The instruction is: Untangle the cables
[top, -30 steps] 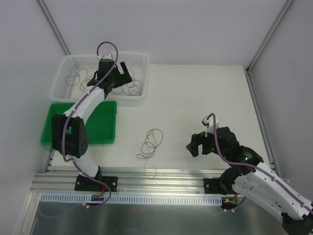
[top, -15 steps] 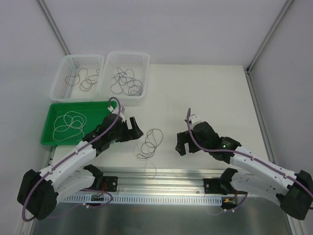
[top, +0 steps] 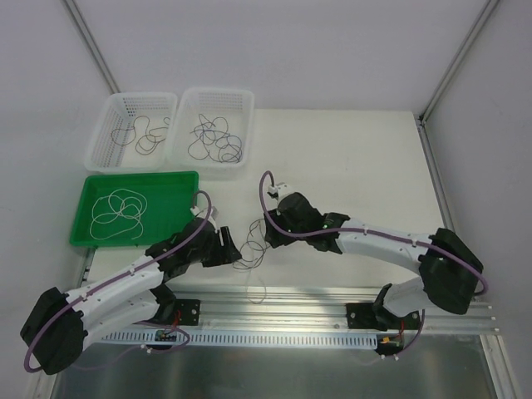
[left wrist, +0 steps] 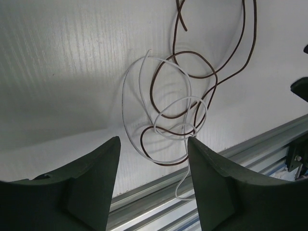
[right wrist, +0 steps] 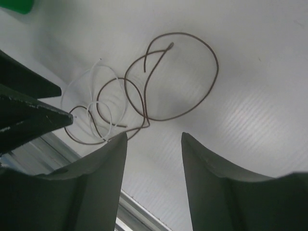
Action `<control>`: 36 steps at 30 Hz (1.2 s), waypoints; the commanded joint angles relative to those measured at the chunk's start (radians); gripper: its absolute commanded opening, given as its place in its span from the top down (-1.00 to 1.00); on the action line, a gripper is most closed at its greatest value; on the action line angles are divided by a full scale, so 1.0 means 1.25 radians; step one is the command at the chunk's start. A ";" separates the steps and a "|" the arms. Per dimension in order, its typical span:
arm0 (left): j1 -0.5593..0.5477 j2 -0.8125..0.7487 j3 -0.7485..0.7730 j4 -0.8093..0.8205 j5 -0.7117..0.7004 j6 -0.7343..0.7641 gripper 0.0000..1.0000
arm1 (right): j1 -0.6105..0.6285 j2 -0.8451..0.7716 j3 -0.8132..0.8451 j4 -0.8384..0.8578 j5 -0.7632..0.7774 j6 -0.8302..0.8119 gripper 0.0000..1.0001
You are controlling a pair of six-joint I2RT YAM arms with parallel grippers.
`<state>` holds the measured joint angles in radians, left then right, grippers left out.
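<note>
Just right of the green tray point(top: 170, 208), on the table point(top: 349, 166), both grippers are flanking the tangled cables point(top: 253, 241): the left gripper point(top: 226, 248) on the tray side, the right gripper point(top: 268, 223) on the far side, each half-spread and holding nothing. The brown wire point(right wrist: 217, 72) and white wire point(left wrist: 123, 98) are looping through each other, so a pinch catching both is risking a tighter knot.
</note>
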<state>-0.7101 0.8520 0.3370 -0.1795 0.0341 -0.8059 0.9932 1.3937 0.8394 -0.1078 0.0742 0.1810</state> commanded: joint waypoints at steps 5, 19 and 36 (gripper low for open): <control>-0.026 0.003 -0.020 0.025 -0.022 -0.035 -0.11 | 0.013 0.167 0.102 0.083 -0.002 0.031 0.08; -0.054 0.084 -0.025 0.076 -0.043 -0.052 0.16 | 0.014 0.158 0.082 0.067 0.029 0.016 0.99; -0.080 -0.002 0.003 0.115 0.009 -0.060 0.03 | 0.076 -0.170 0.083 -0.131 0.251 -0.056 0.99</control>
<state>-0.7929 0.8982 0.3115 -0.0814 0.0067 -0.8814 1.0782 1.2186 0.9344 -0.2256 0.3176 0.1360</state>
